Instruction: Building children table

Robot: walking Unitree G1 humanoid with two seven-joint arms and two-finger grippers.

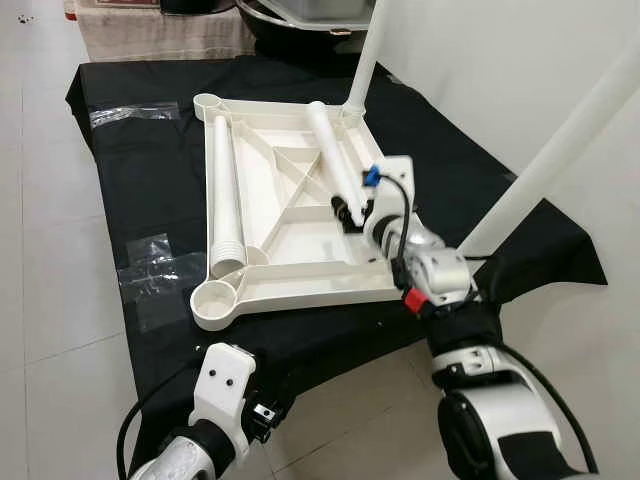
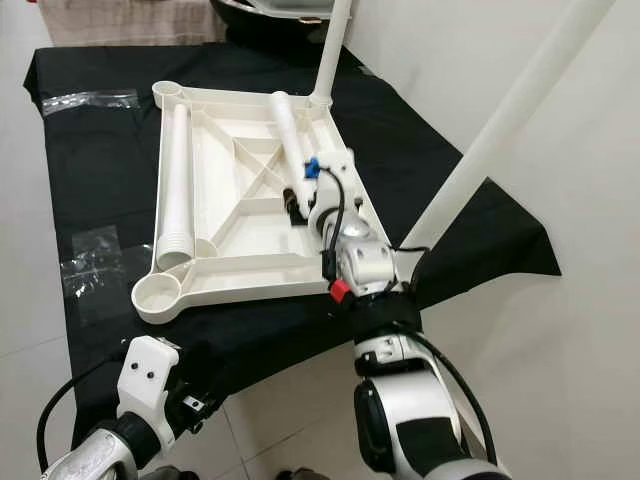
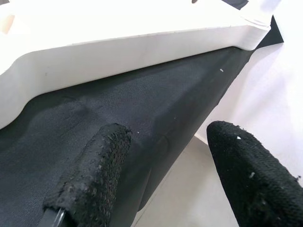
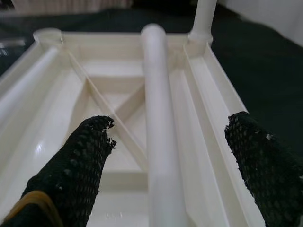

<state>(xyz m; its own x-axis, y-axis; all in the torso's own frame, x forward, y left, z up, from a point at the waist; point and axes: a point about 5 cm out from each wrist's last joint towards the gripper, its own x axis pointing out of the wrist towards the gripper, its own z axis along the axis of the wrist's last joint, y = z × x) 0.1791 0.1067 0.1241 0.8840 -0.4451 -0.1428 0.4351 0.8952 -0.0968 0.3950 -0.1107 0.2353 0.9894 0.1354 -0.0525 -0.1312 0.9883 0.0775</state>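
On black cloth (image 1: 150, 190), upturned white tabletop (image 1: 262, 215) lies flat; right claw (image 4: 163, 156) open, fingers astride loose leg tube (image 1: 335, 165) inside tabletop; left claw (image 3: 161, 179) open at cloth's near edge; second tube (image 1: 226, 195) lies along left side.

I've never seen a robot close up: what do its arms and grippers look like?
Both arms are shiny silver metal with black joints and white plastic wrist housings, black cables looping along them. The right arm carries a blue clip and a red button. Each gripper, left gripper and right gripper, has two long black textured fingers.
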